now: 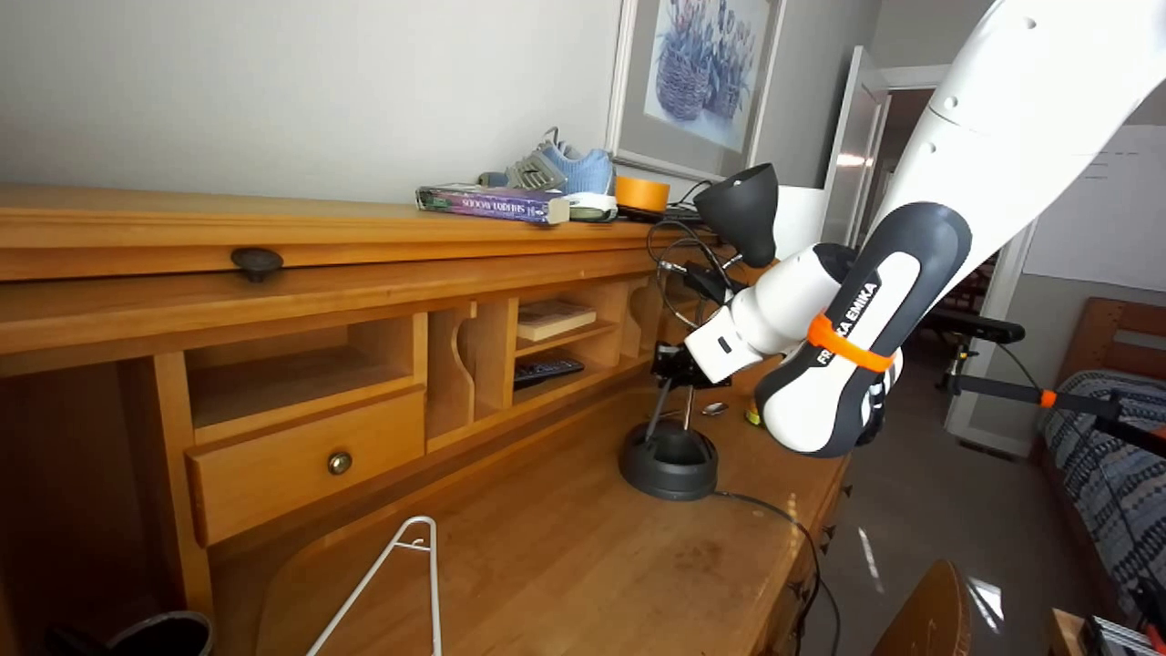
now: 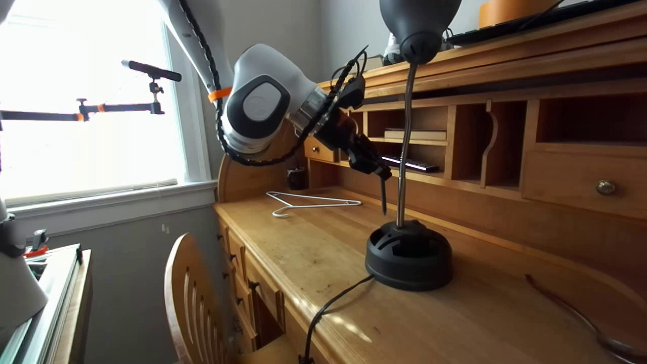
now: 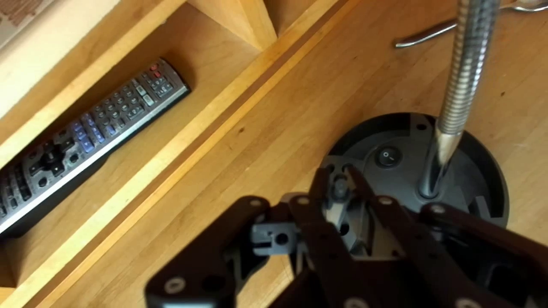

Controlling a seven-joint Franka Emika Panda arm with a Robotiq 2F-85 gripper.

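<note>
Pen (image 2: pixel 383 197), dark and slim, hangs nearly upright in an exterior view, its upper end pinched between the tips of the gripper (image 2: pixel 386 174). Its lower end is free and near the lamp base (image 2: pixel 408 275), which sits at about 6 o'clock from the gripper there; whether the pen is directly over it, I cannot tell. The lamp neck (image 2: pixel 405 151) rises just beside the gripper at 3 o'clock. A white hanger (image 2: pixel 323 205) lies on the desk (image 2: pixel 313 242) between 8 and 9 o'clock, and a wooden chair (image 2: pixel 182 298) stands farther off at 8 o'clock.

In the wrist view, the remote (image 3: pixel 98 141) lies in a low shelf slot between 9 and 10 o'clock, well apart from the gripper. The switch (image 3: pixel 388 156) on the lamp base is near at 2 o'clock, and a spoon (image 3: pixel 426 36) lies on the desk at 1 o'clock, partly behind the lamp neck.

In an exterior view, a book (image 1: pixel 492 203) lies on the top ledge at 10 o'clock, a blue shoe (image 1: pixel 588 173) beside it at 11, and the lampshade (image 1: pixel 742 214) hangs at 1 o'clock.
</note>
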